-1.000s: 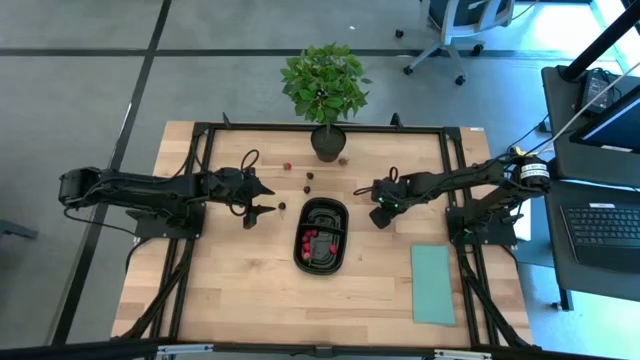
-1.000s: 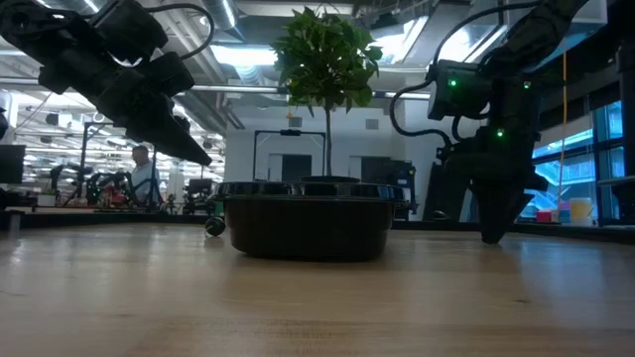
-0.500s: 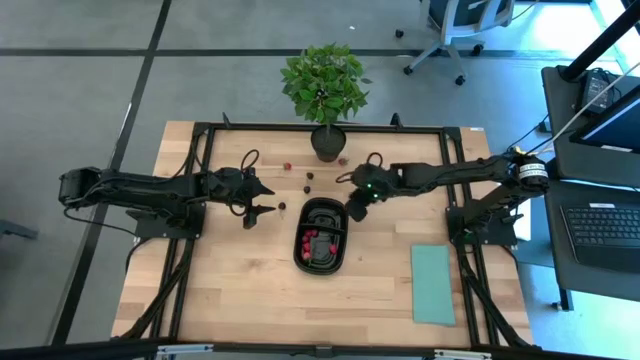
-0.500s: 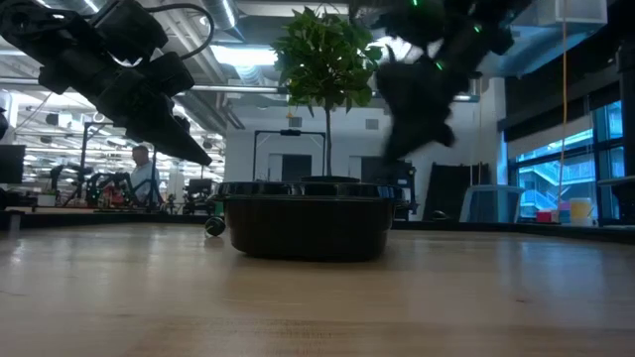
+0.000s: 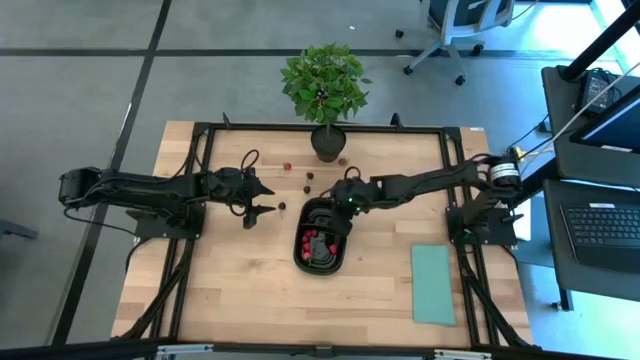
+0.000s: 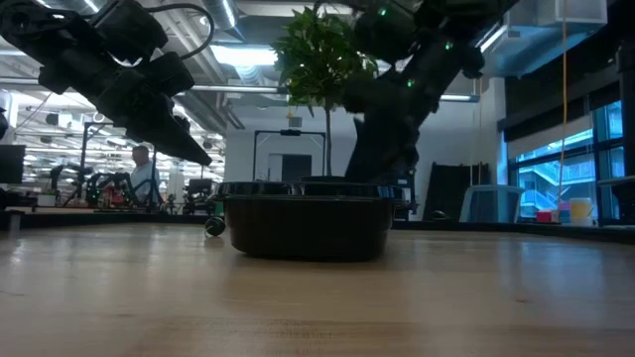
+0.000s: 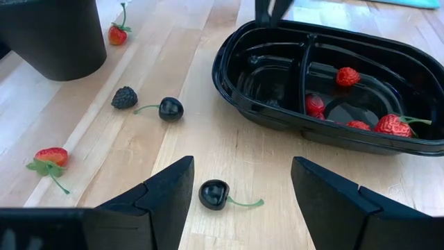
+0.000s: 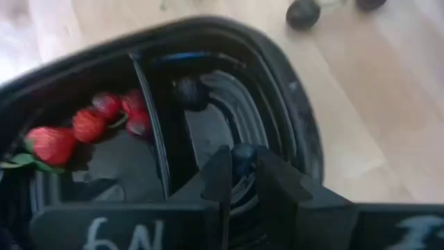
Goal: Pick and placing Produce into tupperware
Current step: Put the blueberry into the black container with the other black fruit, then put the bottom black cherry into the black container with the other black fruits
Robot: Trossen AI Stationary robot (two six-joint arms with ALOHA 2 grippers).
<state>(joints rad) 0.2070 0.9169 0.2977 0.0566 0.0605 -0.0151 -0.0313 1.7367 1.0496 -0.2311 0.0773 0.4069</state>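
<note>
The black oval two-compartment tray [image 5: 322, 240] sits mid-table. One compartment holds red strawberries [image 7: 394, 125]; the other holds a dark berry [image 8: 189, 92]. Loose fruit lies on the wood toward the table's far left of the tray: a dark cherry [image 7: 214, 194], another cherry [image 7: 171, 108], a blackberry [image 7: 124, 97] and strawberries [image 7: 50, 157]. My right gripper [image 5: 345, 206] hangs over the tray's far right part, shut on a small dark round fruit. My left gripper [image 5: 262, 198] is open and hovers left of the tray, its fingers above and short of the nearest cherry without touching it. My right gripper pinches a small dark round fruit [image 8: 243, 157] between its two fingers [image 8: 216, 173]. It comes slanting down from the table's right side. The fruit is lifted clear, above the tray's compartment that holds the dark berry.
A potted plant [image 5: 325, 90] stands at the table's far edge behind the tray. A pale teal sheet [image 5: 432, 284] lies flat at the near right. A black frame [image 5: 200, 135] runs around the table. Bare wood lies near the tray's near side.
My right gripper has risen from the table right of the tray and swung toward the table's left, ending over the tray's far right part. The left arm has kept still.
</note>
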